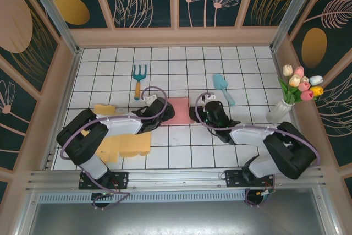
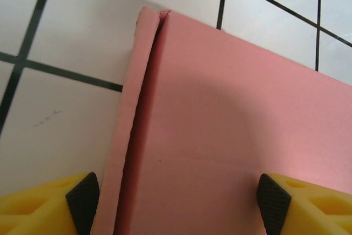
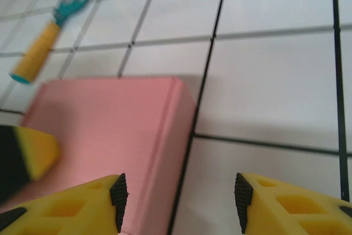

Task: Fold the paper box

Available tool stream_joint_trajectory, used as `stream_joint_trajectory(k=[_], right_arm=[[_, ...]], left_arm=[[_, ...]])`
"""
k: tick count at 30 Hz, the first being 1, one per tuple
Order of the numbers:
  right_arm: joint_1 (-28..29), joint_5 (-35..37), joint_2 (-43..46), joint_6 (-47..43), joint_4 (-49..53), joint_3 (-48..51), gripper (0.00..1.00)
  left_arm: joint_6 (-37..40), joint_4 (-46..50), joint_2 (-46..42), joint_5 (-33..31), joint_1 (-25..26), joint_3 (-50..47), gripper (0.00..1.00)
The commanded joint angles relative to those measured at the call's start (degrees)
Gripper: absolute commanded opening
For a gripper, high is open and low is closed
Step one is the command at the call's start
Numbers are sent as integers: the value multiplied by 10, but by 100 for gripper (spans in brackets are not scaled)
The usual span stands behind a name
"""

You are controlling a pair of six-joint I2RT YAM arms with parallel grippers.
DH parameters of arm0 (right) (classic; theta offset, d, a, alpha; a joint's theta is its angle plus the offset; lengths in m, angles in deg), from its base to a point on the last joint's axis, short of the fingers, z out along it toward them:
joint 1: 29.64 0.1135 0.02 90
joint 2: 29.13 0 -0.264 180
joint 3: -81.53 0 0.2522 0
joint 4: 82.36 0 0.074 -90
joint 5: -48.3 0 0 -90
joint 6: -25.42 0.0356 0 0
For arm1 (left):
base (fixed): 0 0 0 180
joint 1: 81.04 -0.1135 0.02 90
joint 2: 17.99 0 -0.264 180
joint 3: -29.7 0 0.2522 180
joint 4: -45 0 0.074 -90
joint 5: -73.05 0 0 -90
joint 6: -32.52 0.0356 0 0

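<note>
The pink paper box (image 1: 179, 111) lies closed on the tiled table between my two grippers. My left gripper (image 1: 163, 113) is at its left end and my right gripper (image 1: 197, 114) at its right end. In the left wrist view the box (image 2: 231, 125) lies under the open left gripper (image 2: 179, 205); a side flap edge (image 2: 129, 119) runs along its left. In the right wrist view the right gripper (image 3: 179, 199) is open, one pad over the box's (image 3: 110, 130) right edge and the other over bare tile. A yellow finger (image 3: 33, 152) of the left gripper rests on the box's lid.
A teal rake with a yellow handle (image 1: 138, 80) lies behind the box, and a teal trowel (image 1: 223, 87) at the back right. A vase of tulips (image 1: 291, 94) stands at the right wall. Flat yellow cardboard (image 1: 122, 142) lies under the left arm.
</note>
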Motion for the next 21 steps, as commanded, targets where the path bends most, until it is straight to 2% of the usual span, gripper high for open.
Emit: stream_joint_trajectory(k=[1,8,12,21], right_arm=[[3,10,2,-8,-2,-7,58],[-6,-2,-105,-2,-32,-57,59],[-13,-12,-131,7,-52,-60,59],[-13,3,-160,20,-82,-35,56]], left_arm=[[35,24,41,-3,3,26,77],[72,7,49,-12,3,37,77],[80,20,61,-12,3,54,77],[32,101,40,-62,3,95,79]])
